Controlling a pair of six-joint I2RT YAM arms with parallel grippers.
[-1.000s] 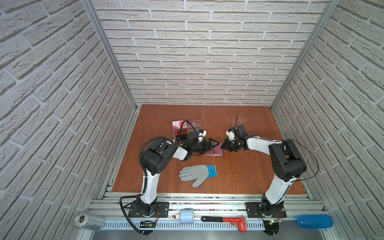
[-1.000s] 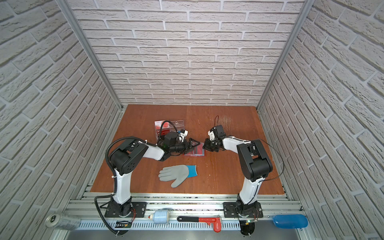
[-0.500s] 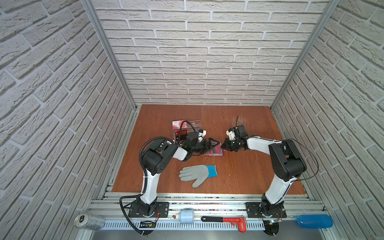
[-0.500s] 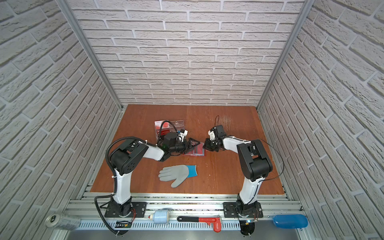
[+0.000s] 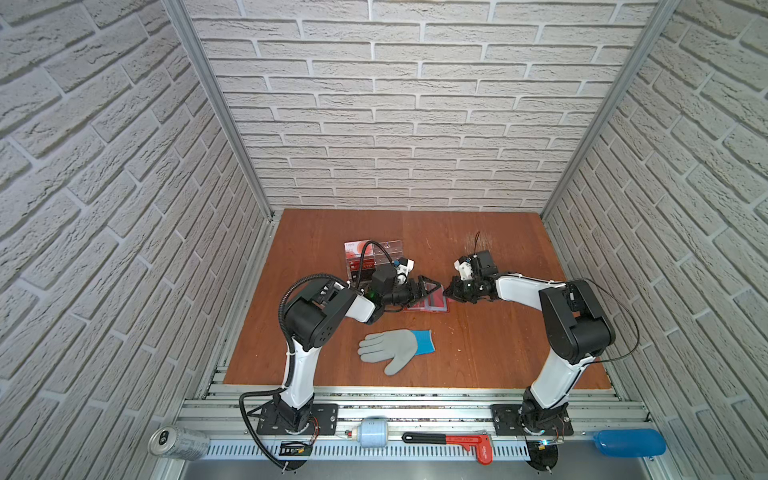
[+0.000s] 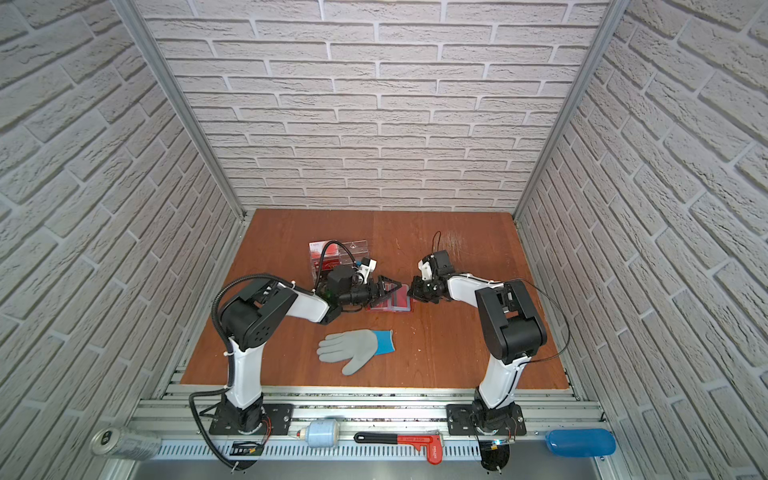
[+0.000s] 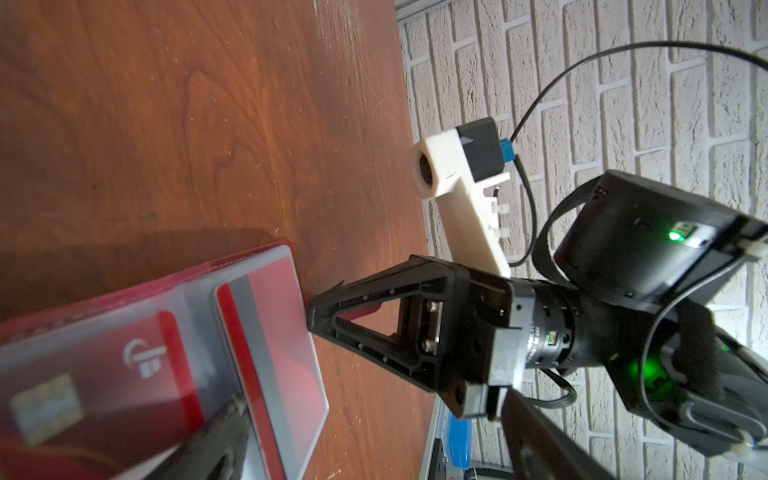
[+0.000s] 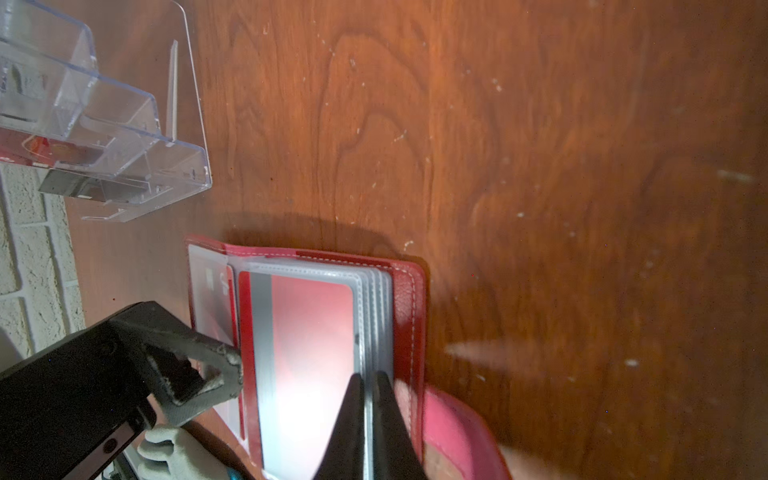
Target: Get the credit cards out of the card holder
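My right claw (image 8: 368,379), held low, was pinched tight on a sleeve of the card holder (image 8: 409,299); left claw (image 5: 435,290) gaped wide opposite, acrylic stand (image 8: 124,124) behind.

You have a wooden bench (image 5: 498,340); the open card holder (image 5: 436,306) lies mid-bench; a clear stand (image 5: 395,248) sits behind it; a grey glove (image 5: 392,349) lies in front.

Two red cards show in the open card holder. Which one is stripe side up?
The stripe-up card, on the card holder page at the right end effector: grey magnetic band showing. The chip-up card shows chip and white logo.
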